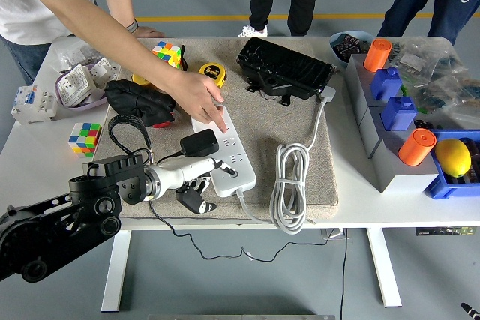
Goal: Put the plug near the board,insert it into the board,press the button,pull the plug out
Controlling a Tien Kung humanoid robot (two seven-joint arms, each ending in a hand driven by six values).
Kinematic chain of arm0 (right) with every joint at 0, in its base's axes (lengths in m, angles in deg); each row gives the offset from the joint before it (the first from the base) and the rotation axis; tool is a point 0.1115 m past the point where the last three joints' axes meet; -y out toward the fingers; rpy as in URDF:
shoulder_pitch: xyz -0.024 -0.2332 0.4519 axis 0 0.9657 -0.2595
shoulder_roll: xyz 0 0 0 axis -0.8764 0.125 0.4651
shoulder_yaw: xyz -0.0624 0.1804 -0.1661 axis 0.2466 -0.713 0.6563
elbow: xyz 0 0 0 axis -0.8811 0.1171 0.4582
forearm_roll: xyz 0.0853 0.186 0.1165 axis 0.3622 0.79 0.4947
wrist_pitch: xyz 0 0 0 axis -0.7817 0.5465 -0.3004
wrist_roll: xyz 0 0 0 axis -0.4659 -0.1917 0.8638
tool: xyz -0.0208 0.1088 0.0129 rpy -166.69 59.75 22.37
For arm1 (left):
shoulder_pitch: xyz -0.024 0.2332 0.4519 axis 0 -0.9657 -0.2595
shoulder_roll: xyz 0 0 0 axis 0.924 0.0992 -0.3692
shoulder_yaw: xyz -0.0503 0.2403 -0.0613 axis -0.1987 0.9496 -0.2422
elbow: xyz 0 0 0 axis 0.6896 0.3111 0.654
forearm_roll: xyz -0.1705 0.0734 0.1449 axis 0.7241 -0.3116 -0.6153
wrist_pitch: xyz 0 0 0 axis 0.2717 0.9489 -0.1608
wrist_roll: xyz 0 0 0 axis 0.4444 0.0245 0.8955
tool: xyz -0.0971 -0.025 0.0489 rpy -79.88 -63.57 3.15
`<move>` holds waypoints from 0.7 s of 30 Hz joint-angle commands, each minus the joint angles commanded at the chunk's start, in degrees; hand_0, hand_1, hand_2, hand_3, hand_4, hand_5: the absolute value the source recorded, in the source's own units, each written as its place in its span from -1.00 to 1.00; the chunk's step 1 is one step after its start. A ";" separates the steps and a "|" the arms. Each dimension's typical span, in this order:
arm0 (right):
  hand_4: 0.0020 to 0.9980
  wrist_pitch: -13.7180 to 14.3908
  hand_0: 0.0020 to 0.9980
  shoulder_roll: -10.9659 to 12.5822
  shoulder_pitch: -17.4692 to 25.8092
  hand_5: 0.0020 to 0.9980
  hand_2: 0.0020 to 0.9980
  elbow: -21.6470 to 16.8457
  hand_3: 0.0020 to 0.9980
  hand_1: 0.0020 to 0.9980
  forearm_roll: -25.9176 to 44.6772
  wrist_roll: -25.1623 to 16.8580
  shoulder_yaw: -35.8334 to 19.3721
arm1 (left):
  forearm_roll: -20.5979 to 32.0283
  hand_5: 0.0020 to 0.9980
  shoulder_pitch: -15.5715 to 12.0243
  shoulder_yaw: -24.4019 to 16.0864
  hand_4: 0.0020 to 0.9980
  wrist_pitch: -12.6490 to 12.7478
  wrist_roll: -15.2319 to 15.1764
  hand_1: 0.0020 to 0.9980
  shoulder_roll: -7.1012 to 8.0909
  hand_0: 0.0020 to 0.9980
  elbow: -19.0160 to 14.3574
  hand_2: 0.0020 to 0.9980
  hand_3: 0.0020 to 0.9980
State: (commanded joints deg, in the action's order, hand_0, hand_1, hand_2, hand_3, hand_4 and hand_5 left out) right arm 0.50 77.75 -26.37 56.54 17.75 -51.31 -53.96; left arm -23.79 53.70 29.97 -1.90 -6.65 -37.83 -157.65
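A: What is the setting?
B: A grey floor with a yellow line, people standing at twelve o'clock, and a white table (30, 157) carrying a beige mat (300, 121).

A: What is on the mat?
B: A black box (285, 69) lies at twelve o'clock. A white power strip (229, 148) runs down the middle, and its coiled white cable (291, 187) sits at four o'clock from it.

A: And the robot?
B: Its black left arm (56, 226) enters from eight o'clock. The left hand (191, 174) rests at the strip's near end, fingers curled downward. I cannot tell whether they grip anything.

A: What is near that hand?
B: A black plug (193, 198) is on its six o'clock side. A black adapter (199, 142) sits beside the strip at the hand's twelve o'clock.

A: And the person?
B: A person's hand (201, 97) reaches in from ten o'clock, a finger pressing the strip's far end.

A: Anything smaller?
B: A yellow tape measure (213, 74) and a colour cube (84, 137).
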 joint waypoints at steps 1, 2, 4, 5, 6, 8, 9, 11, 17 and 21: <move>0.98 0.00 0.21 -0.01 -0.03 -0.20 0.24 0.01 0.10 0.24 0.00 0.00 -0.03 | -0.02 -1.00 0.01 0.03 0.47 -0.01 0.03 -0.87 -0.05 -0.92 0.08 -0.76 0.72; 0.98 -0.01 0.21 -0.03 -0.05 -0.20 0.24 0.00 0.10 0.24 0.00 0.01 -0.04 | -0.06 -1.00 0.04 0.08 0.47 0.01 0.03 -0.87 -0.09 -0.92 0.14 -0.76 0.72; 0.98 -0.01 0.21 -0.06 -0.04 -0.20 0.24 -0.03 0.10 0.24 -0.02 0.01 -0.05 | 0.01 -1.00 0.15 0.43 0.47 -0.01 0.11 -0.87 -0.21 -0.92 0.26 -0.76 0.72; 0.98 -0.01 0.21 -0.07 -0.03 -0.20 0.24 -0.03 0.10 0.24 -0.01 0.02 -0.02 | 0.11 -1.00 0.20 0.63 0.47 0.01 0.11 -0.87 -0.26 -0.92 0.33 -0.76 0.72; 0.98 -0.01 0.21 -0.08 -0.02 -0.20 0.24 -0.03 0.10 0.24 -0.01 0.01 -0.01 | 0.13 -1.00 0.22 0.73 0.47 -0.01 0.16 -0.87 -0.31 -0.92 0.39 -0.76 0.72; 0.98 0.02 0.21 -0.11 -0.02 -0.20 0.24 -0.02 0.10 0.24 -0.01 -0.02 -0.05 | 0.12 -1.00 0.20 0.84 0.46 0.07 0.09 -0.87 -0.36 -0.92 0.42 -0.76 0.71; 0.98 0.02 0.21 -0.12 0.00 -0.20 0.24 -0.03 0.10 0.24 -0.01 -0.03 -0.09 | 0.06 -1.00 0.19 0.80 0.46 0.14 0.01 -0.87 -0.36 -0.92 0.35 -0.76 0.71; 0.98 0.01 0.21 -0.13 0.03 -0.20 0.24 -0.03 0.10 0.24 -0.02 -0.01 -0.13 | 0.06 -1.00 0.16 0.48 0.46 0.26 -0.15 -0.87 -0.28 -0.92 0.06 -0.76 0.71; 0.98 -0.02 0.21 -0.13 0.04 -0.20 0.24 -0.02 0.10 0.24 -0.09 0.01 -0.10 | 0.14 -1.00 0.13 -1.50 0.47 0.42 -0.55 -0.87 0.12 -0.92 -1.02 -0.76 0.71; 0.98 -0.04 0.21 -0.27 0.02 -0.20 0.24 0.00 0.10 0.24 -0.10 0.02 -0.28 | 0.34 -1.00 0.02 -3.14 0.48 0.87 -1.47 -0.87 0.56 -0.92 -1.89 -0.76 0.71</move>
State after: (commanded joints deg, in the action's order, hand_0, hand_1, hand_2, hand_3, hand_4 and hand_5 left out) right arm 0.46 77.48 -26.35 56.54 17.65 -51.30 -54.25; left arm -23.45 53.71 26.83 -1.02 -8.12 -37.27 -159.55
